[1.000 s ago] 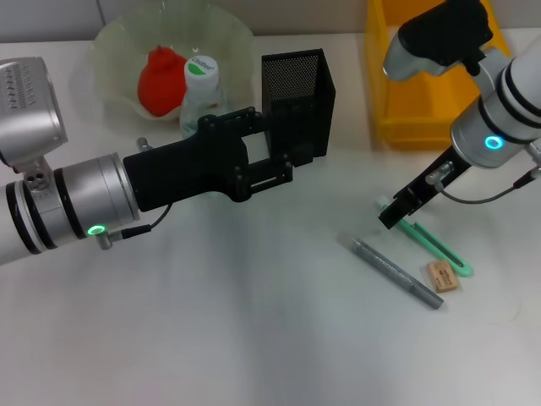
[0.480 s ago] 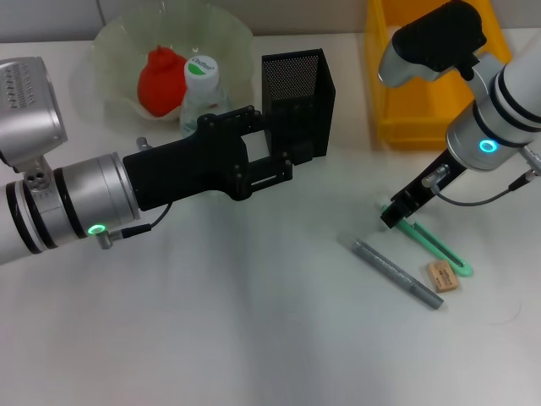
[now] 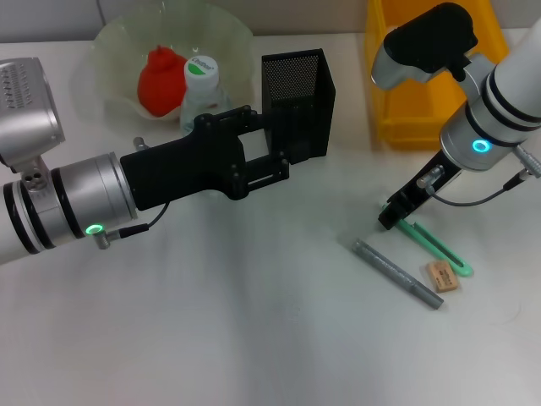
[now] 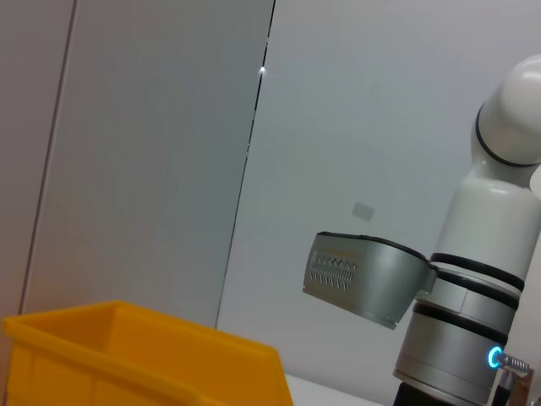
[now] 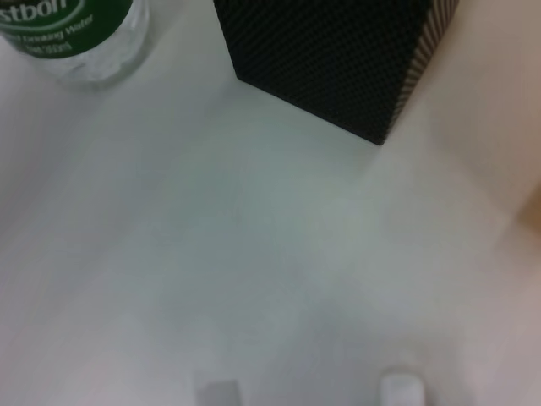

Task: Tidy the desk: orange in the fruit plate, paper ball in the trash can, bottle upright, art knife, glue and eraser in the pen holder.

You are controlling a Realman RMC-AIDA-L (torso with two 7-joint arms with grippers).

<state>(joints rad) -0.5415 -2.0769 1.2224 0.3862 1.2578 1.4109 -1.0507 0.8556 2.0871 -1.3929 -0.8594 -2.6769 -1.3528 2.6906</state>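
Note:
A green art knife [image 3: 435, 245], a grey glue stick [image 3: 396, 272] and a tan eraser [image 3: 441, 277] lie on the table at the right. My right gripper [image 3: 394, 213] is open, low over the art knife's near end. The black mesh pen holder [image 3: 296, 93] stands at the back; it also shows in the right wrist view [image 5: 338, 59]. My left gripper [image 3: 275, 161] is in the air near the holder's left front side. The bottle [image 3: 201, 89] stands upright next to the orange [image 3: 161, 80] in the fruit plate [image 3: 118, 42]. No paper ball shows.
A yellow bin [image 3: 397, 118] stands at the back right, behind my right arm. The bottle's green label shows in the right wrist view [image 5: 72, 34]. The left wrist view shows only the bin [image 4: 127, 355], a wall and my right arm.
My right arm's upper part has shifted a little to the left, while its gripper stays at the art knife's end. The left arm and the objects have not moved.

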